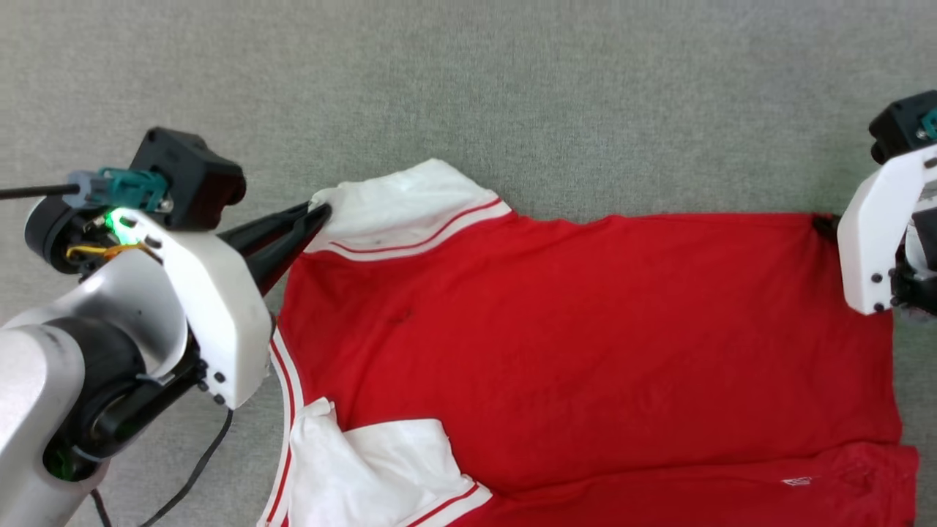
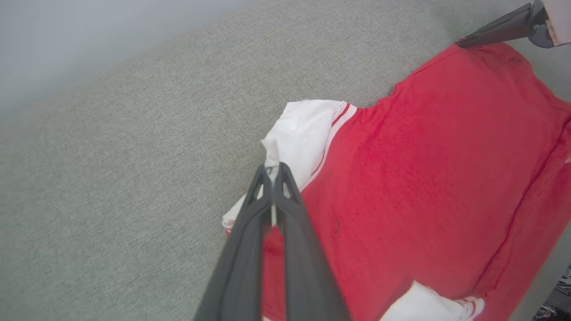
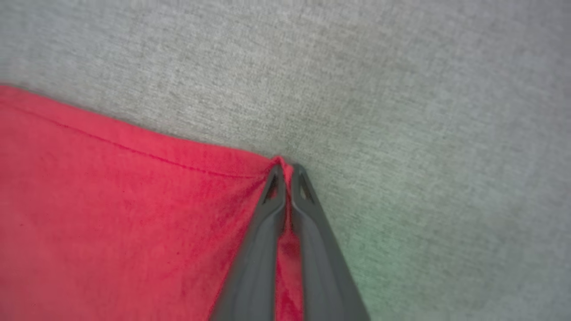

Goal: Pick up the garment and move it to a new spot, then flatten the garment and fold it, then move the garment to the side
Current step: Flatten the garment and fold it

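The garment (image 1: 571,344) is a red shirt with white, red-striped sleeves, spread sideways on the grey cloth surface (image 1: 468,88), plain side up. My left gripper (image 1: 318,211) is shut on the tip of the far white sleeve (image 1: 410,208); in the left wrist view the same gripper (image 2: 273,168) pinches that sleeve (image 2: 308,133). At the far right hem corner, my right gripper (image 3: 285,167) is shut on the red fabric (image 3: 134,214). In the head view its fingertips (image 1: 826,223) are mostly hidden behind the white wrist housing. The near sleeve (image 1: 381,468) lies crumpled at the bottom.
A grey woven surface stretches beyond the shirt on the far side and to the left. My left arm's black cable (image 1: 194,468) hangs at the lower left. The right arm's fingers (image 2: 495,29) reach in at the upper right of the left wrist view.
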